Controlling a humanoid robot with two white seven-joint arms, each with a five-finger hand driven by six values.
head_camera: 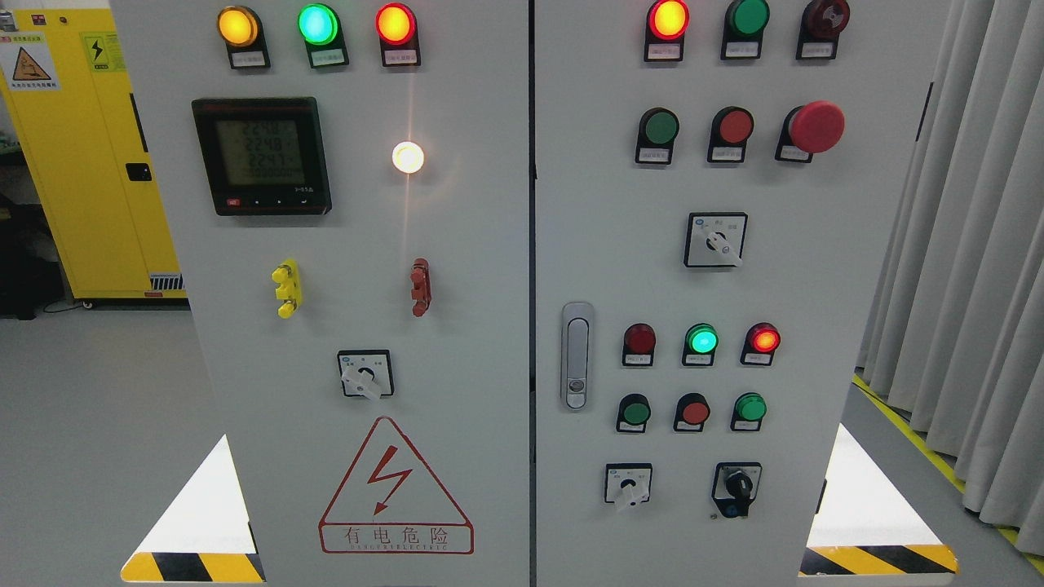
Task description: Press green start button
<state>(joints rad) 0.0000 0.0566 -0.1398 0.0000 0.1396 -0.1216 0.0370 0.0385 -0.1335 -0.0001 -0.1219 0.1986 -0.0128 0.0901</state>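
Note:
A grey electrical cabinet fills the head view, with a left door (457, 244) and a right door (816, 244). The right door carries green push buttons: one in the upper row (661, 128), one at the lower left (634, 412) and one at the lower right (749, 407). Red push buttons (736, 126) (695, 412) sit beside them. A lit green lamp (701, 339) glows above the lower row. Neither of my hands nor arms shows in the frame.
A red mushroom emergency stop (816, 127) sticks out at the upper right. Rotary switches (716, 240) (628, 484), a key switch (738, 487) and a door handle (577, 355) are on the right door. A yellow cabinet (90, 163) stands at the left, grey curtains (971, 244) at the right.

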